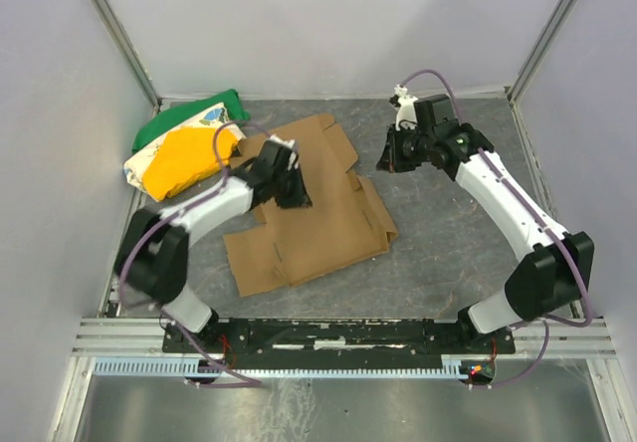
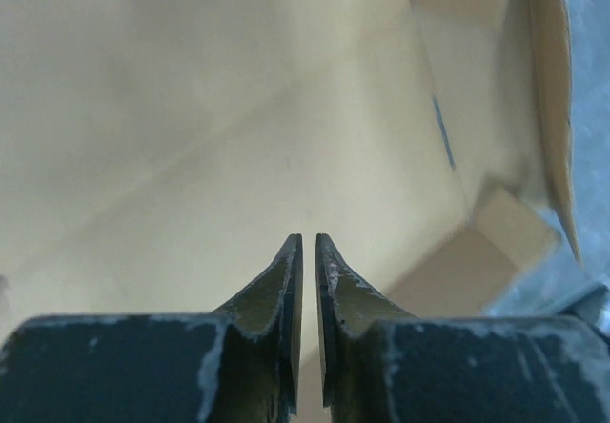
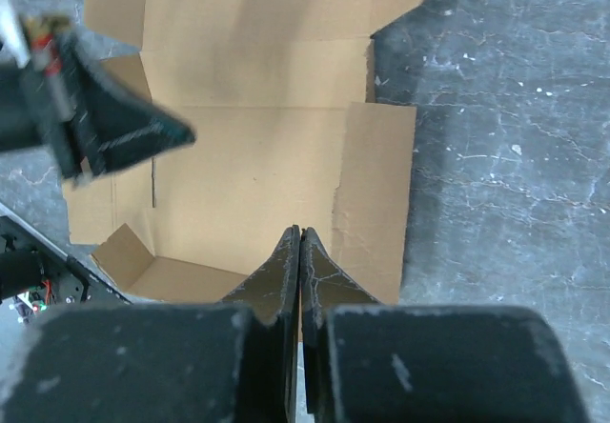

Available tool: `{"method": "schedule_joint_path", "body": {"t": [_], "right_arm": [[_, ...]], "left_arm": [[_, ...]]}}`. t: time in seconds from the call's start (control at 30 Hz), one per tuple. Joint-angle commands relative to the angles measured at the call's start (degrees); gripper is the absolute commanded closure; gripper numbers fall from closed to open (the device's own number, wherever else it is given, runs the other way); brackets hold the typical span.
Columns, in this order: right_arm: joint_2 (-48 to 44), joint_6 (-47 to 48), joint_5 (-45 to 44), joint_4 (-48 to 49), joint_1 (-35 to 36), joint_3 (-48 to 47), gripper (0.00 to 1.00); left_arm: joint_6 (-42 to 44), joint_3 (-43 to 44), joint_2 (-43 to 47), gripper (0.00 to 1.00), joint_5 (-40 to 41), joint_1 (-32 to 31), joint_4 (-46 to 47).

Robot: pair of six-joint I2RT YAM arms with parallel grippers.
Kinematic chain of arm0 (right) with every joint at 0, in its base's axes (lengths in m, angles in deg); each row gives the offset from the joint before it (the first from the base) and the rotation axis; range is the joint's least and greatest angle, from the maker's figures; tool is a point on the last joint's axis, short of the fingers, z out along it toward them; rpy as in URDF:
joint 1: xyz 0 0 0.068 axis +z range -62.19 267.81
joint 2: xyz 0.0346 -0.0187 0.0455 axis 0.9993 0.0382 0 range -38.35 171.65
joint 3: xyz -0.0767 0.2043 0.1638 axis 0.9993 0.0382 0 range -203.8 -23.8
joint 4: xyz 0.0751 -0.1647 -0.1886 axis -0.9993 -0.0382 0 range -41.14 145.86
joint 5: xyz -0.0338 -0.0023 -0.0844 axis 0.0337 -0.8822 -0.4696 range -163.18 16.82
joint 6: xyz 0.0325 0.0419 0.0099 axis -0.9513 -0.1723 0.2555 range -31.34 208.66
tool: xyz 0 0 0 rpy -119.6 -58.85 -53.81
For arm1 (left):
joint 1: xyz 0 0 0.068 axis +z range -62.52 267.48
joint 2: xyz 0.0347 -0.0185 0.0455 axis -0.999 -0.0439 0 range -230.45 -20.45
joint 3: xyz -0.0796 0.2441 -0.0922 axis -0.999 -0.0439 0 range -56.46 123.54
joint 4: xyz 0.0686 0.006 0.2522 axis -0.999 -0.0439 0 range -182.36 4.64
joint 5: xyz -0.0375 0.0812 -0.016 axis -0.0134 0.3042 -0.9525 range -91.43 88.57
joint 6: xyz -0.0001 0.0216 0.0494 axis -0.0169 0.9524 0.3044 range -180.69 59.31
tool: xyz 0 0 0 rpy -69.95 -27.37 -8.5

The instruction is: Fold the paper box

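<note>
The paper box is a brown cardboard sheet lying mostly flat in the middle of the grey table, some flaps partly raised. My left gripper hovers over its left-centre panel. In the left wrist view the gripper has its jaws almost together, with only a thin slit and nothing in it, and the box's cardboard lies close below. My right gripper hangs just off the box's right edge. Its fingers are shut and empty, pointing at the box. The left gripper also shows there.
A green, yellow and white cloth bundle lies at the back left, touching the box's left corner. Pale walls and metal posts enclose the table. A rail carrying both arm bases runs along the near edge.
</note>
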State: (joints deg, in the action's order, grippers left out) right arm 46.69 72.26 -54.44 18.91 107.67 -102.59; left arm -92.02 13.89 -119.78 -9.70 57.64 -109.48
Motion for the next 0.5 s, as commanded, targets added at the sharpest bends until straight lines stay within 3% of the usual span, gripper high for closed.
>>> {"method": "schedule_joint_path", "body": {"t": [0.0,0.1,0.13,0.17,0.2,0.23,0.27,0.3,0.37,0.47], "right_arm": [[2.2,-0.4,-3.0,-4.3,2.4,-4.7,0.98],[3.7,-0.4,-4.8,-6.4,5.8,-5.8,0.98],[4.7,-0.1,-5.9,-7.8,7.0,-6.5,0.95],[5.4,-0.1,-8.9,-8.8,8.0,-6.7,0.86],[5.5,-0.6,-12.0,-8.9,8.7,-6.3,0.73],[5.2,-1.5,-14.9,-8.5,9.0,-5.2,0.41],[4.6,-2.1,-17.2,-8.0,9.3,-4.2,0.23],[3.7,-2.4,-19.5,-7.6,9.6,-3.2,0.11],[3.6,-2.2,-23.1,-8.8,10.6,-3.3,0.04],[5.6,-0.3,-26.9,-12.4,11.9,-5.0,0.02]], "left_arm": [[-11.0,-17.1,16.0,0.85,-8.1,-0.3,20.3],[-12.1,-22.7,20.0,0.85,-6.5,-1.4,18.6],[-11.8,-23.6,21.0,0.84,-5.4,-1.5,17.4],[-11.4,-24.0,22.2,0.84,-3.7,-1.5,15.4],[-11.0,-24.4,23.7,0.84,-1.9,-1.5,14.0],[-11.0,-24.8,25.4,0.83,-0.3,-1.5,12.7],[-11.1,-25.1,27.2,0.81,1.6,-1.4,11.5],[-11.5,-25.1,29.8,0.8,3.6,-1.5,10.0],[-12.4,-24.2,33.0,0.78,9.3,-1.5,5.1],[-14.7,-22.4,35.9,0.72,18.1,-1.5,-4.2]]}}
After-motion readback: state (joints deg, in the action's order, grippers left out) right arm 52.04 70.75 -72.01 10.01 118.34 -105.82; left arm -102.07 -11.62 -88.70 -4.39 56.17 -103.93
